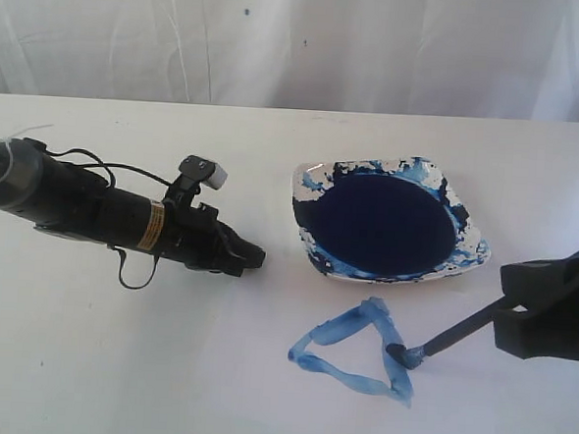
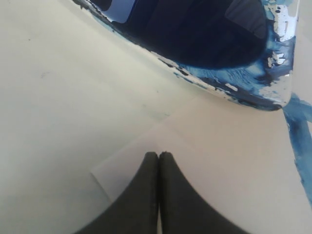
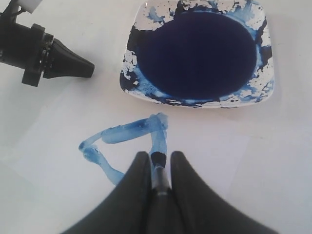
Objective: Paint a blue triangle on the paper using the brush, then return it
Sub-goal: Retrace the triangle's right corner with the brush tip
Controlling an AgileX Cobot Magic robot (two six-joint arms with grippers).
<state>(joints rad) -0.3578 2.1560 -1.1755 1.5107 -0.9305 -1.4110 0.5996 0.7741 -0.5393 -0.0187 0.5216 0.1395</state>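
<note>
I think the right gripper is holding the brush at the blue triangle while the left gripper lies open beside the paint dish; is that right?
Not quite: the left gripper, beside the paint dish, is shut, not open; the left wrist view shows its fingers pressed together. The rest holds: the right gripper holds the brush at the blue triangle.
</note>
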